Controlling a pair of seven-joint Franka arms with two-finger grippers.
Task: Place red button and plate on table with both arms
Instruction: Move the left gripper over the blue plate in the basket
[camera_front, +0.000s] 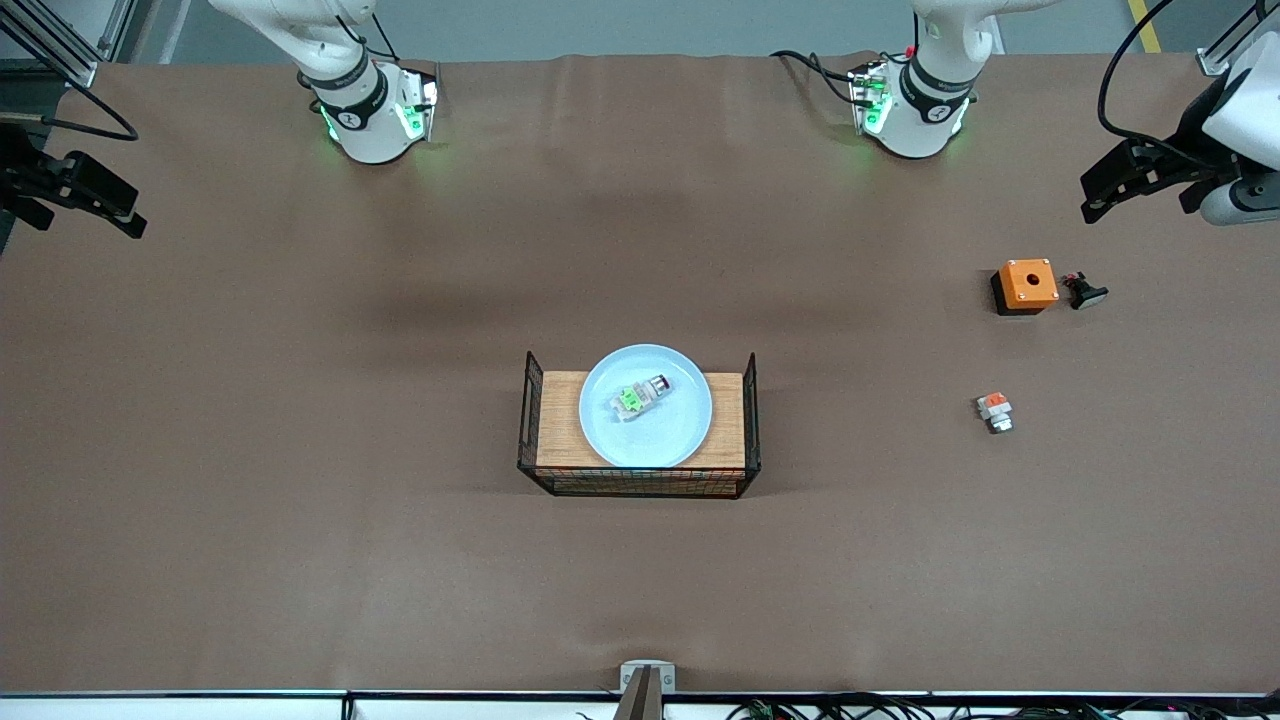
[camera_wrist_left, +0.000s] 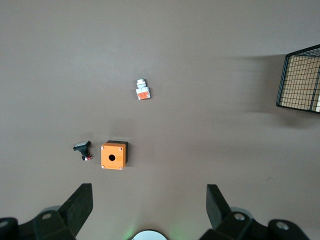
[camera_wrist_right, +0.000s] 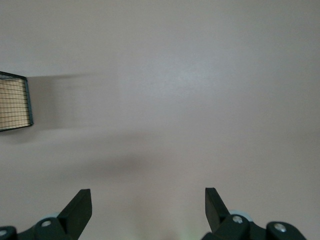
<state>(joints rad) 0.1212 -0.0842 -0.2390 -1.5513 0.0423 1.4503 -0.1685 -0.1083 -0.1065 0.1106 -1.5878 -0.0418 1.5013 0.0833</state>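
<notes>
With the left gripper (camera_front: 1110, 190) and right gripper (camera_front: 100, 200) both spread and empty, the stiff, slick plate (camera_front: 645, 405) is probably best taken by its rim, the tiny light button (camera_front: 632, 400) across its sides.

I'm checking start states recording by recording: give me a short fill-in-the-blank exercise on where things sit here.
1. The green-topped button block lies on the pale blue ____.
2. The plate rests on a wooden board inside a black ____ frame.
3. The orange box has a round ____ in its top.
4. The left gripper and right gripper both have their jaws ____.

Missing words: plate; wire; hole; open
</notes>
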